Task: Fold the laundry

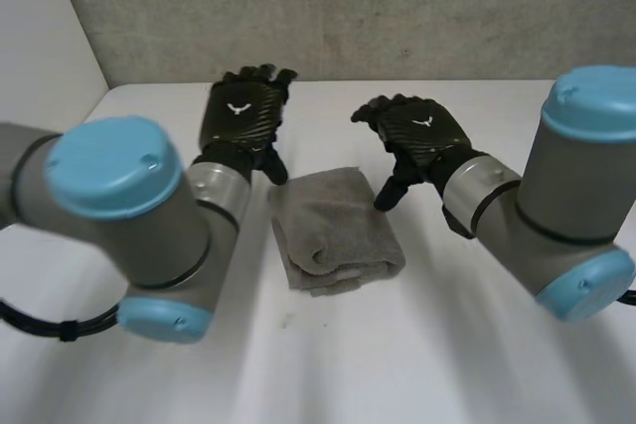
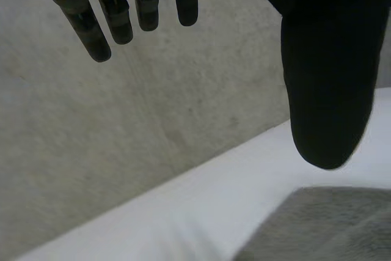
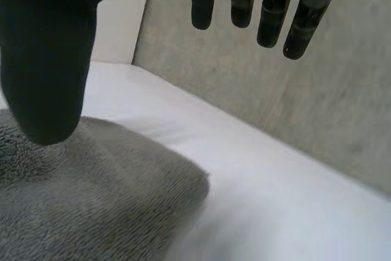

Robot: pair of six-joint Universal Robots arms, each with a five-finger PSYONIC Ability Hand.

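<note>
A grey towel (image 1: 336, 229) lies folded into a small thick rectangle in the middle of the white table (image 1: 447, 345). My left hand (image 1: 241, 114) hovers open just beyond the towel's far left corner, fingers straight and holding nothing. My right hand (image 1: 417, 134) hovers open by the far right corner, its thumb pointing down toward the towel's edge. In the left wrist view the fingers (image 2: 98, 22) and thumb (image 2: 327, 84) are spread above a towel corner (image 2: 330, 224). In the right wrist view the thumb (image 3: 46, 59) hangs just over the towel (image 3: 91, 200), fingers (image 3: 244, 4) extended.
A grey wall (image 1: 348, 7) runs close behind the table's far edge. A white panel (image 1: 40, 37) closes off the left side. Bare table surface lies in front of and to either side of the towel.
</note>
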